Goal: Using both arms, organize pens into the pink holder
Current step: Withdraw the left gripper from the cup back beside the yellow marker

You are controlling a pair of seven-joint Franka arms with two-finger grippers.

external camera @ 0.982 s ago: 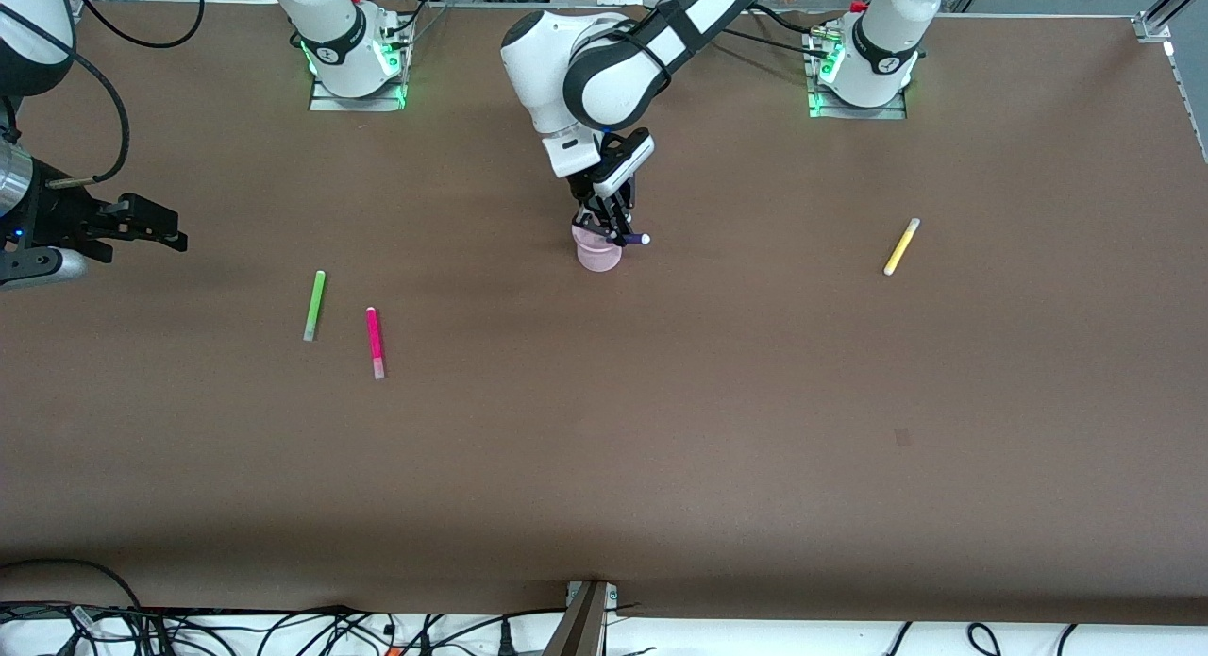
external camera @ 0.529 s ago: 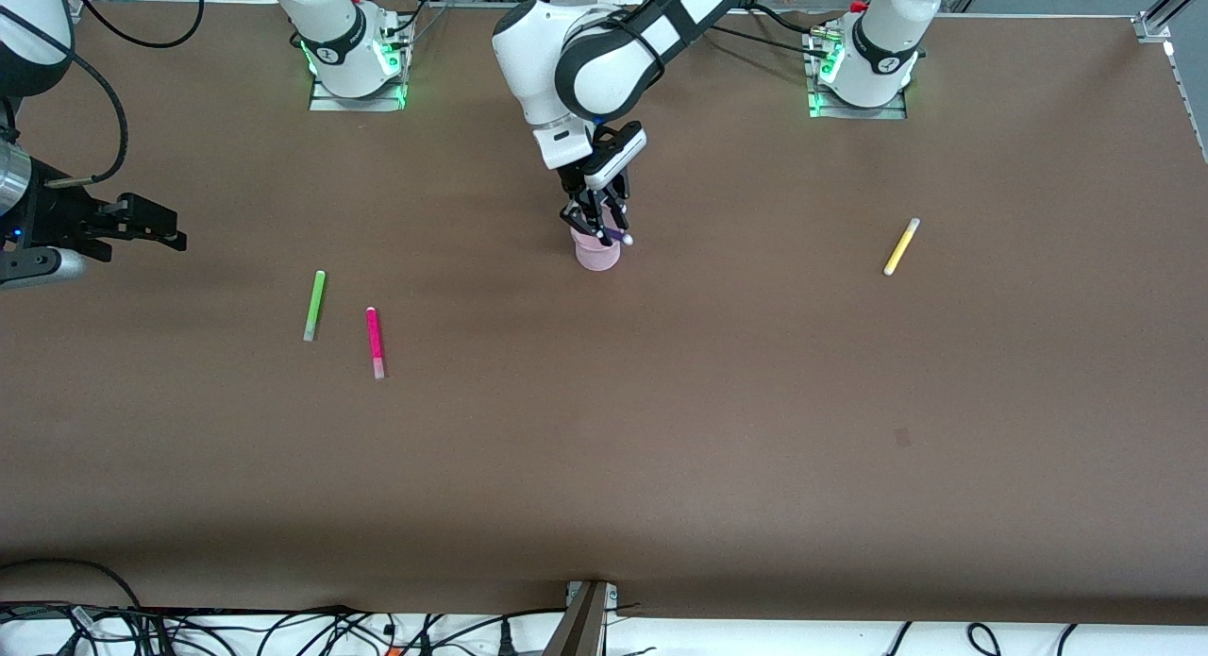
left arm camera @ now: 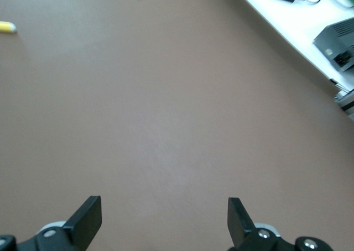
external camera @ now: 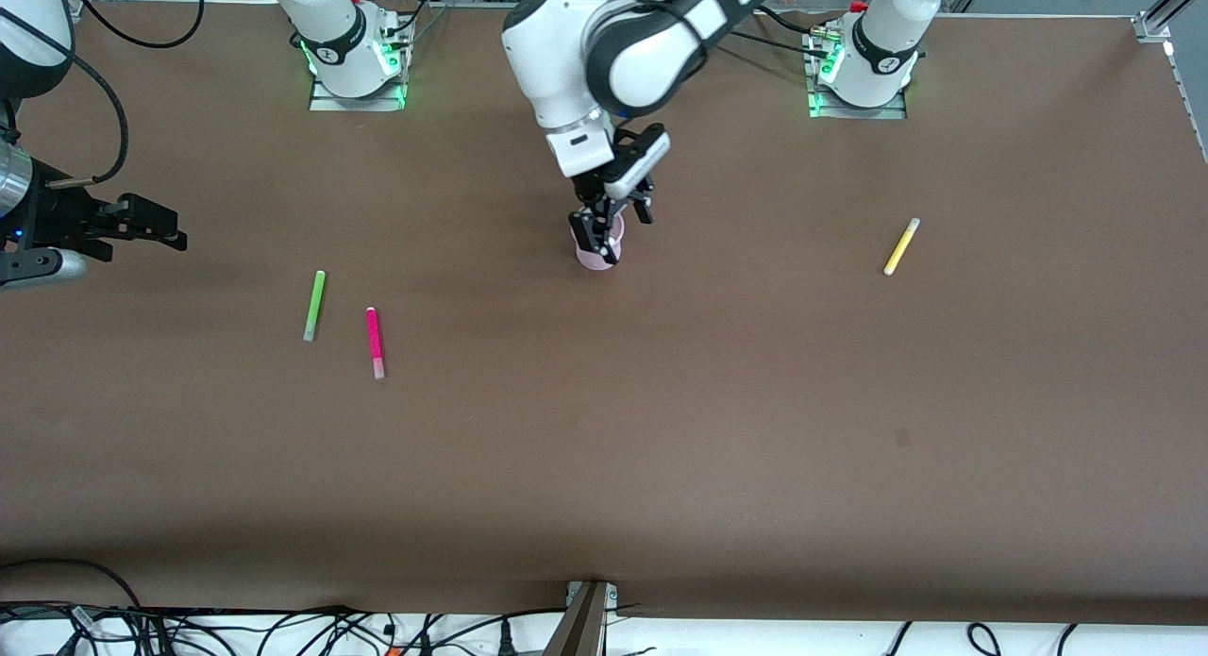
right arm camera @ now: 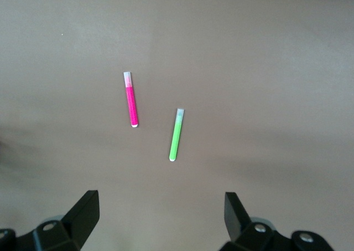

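Brown matte worktop (external camera: 661, 467), with a wide bare expanse along the side nearest the front camera. The left gripper (external camera: 613, 227), fingers spread, hung directly over the small pale pink translucent holder (external camera: 597, 257), blocking descent onto it. The slim green pen (external camera: 313, 305) and magenta-pink pen (external camera: 375, 342) lay close together but apart, leaving a narrow lane between them. The slim yellow pen (external camera: 901, 246) lay alone toward the left arm's end. The right gripper (external camera: 142, 224) waited, open, at the right arm's end.

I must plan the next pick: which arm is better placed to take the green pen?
The right arm. Its open pincer hangs nearer the green pen; the left pincer, open, is over the holder.
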